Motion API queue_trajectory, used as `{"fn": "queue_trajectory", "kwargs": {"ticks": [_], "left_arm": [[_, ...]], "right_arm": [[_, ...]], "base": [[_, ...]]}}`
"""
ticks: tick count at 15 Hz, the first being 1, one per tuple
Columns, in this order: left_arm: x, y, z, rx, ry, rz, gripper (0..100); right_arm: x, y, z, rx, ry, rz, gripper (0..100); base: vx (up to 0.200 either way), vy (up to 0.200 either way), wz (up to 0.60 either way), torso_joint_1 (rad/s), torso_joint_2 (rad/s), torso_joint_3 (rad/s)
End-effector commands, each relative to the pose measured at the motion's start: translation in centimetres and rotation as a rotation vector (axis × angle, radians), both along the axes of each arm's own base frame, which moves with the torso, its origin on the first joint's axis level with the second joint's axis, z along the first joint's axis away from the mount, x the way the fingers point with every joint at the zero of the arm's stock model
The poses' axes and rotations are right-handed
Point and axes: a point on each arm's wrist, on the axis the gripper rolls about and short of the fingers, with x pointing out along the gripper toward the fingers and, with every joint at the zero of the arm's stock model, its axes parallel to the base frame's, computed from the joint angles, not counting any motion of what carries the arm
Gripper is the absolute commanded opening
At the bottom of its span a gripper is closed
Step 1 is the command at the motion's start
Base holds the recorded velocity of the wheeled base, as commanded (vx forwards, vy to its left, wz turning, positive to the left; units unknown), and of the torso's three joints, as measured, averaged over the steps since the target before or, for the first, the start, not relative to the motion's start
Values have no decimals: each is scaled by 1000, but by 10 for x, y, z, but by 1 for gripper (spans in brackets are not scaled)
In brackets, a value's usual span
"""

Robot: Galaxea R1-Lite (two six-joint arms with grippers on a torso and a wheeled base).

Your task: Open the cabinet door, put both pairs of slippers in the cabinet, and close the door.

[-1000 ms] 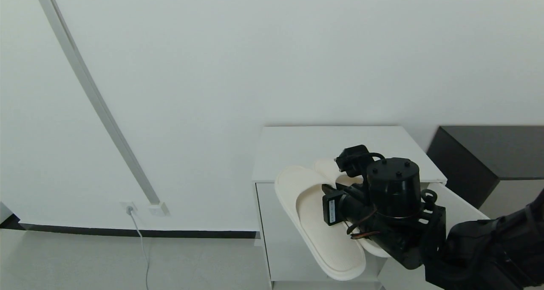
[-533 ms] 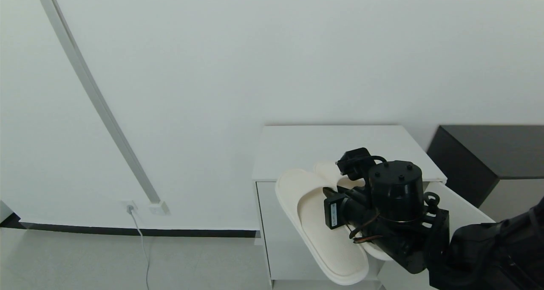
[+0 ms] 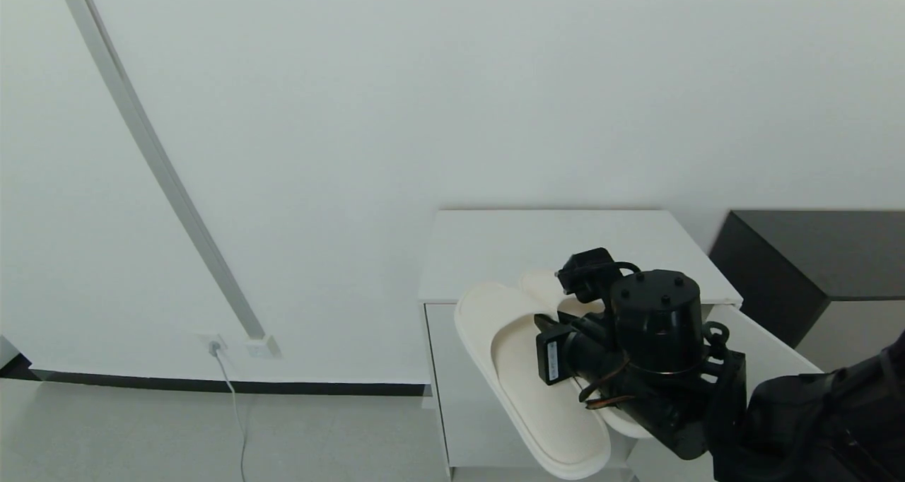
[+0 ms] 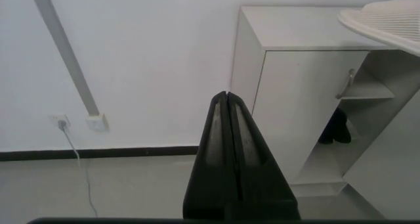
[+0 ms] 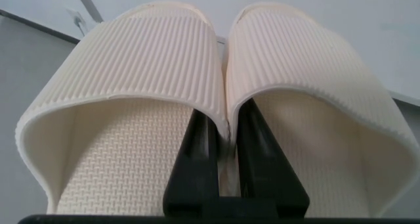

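The pair of slippers (image 3: 541, 397) is cream-white and open at the heel. Each has a broad ribbed band over the toe and a footbed stamped with a fine woven pattern. They lie side by side, soles down, their inner edges touching. They are held in the air in front of the cabinet (image 3: 551, 245), at about five o'clock in the head view. The toes point toward eleven o'clock and overlap the cabinet's front top edge, and the heels point back toward five.

The right gripper (image 5: 223, 135) comes in from the heel side. Its black fingers (image 5: 193, 165) reach under the two bands and are clamped on the slippers where they meet.

The cabinet is plain white with a flat top. Its right-hand door (image 3: 767, 358) hangs open toward four o'clock. In the left wrist view, a shut panel with a small handle (image 4: 347, 83) stands beside the open side, where there is a shelf (image 4: 371, 91) with something dark (image 4: 337, 129) below it that is too small to identify.

The left gripper (image 4: 227, 99) sits well apart from the cabinet with its fingers pressed together on nothing.

At three o'clock from the cabinet stands a dark block (image 3: 799, 270). At eight o'clock, low on the wall, a socket (image 3: 214, 345) has a cable (image 3: 237, 411) trailing to the floor. A grey strip (image 3: 148, 157) runs up the wall from there.
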Motion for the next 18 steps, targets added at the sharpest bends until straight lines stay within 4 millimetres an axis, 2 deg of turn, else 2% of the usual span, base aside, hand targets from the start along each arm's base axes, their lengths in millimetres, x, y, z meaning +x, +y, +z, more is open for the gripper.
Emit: {"fn": "queue_trajectory", "kwargs": {"ticks": [1,4,12,18], "left_arm": [[0,0,0,0,1,2,0],[0,0,0,3,1,-1,0],[0,0,0,3,1,0,0],[0,0,0,1,0,0,0]], "right_arm": [[-1,-2,2,1,-2,-1,0],[-3,-6,5,8,-7,-5,0],[-5,-9,0,-10,6,-12,0],[-6,-10,-5,-23,18,-5,0]], "base": [[0,-200,0,-2,7,2],[0,-200,0,10,1,2],[0,-200,0,3,2,2],[0,0,0,0,0,0]]}}
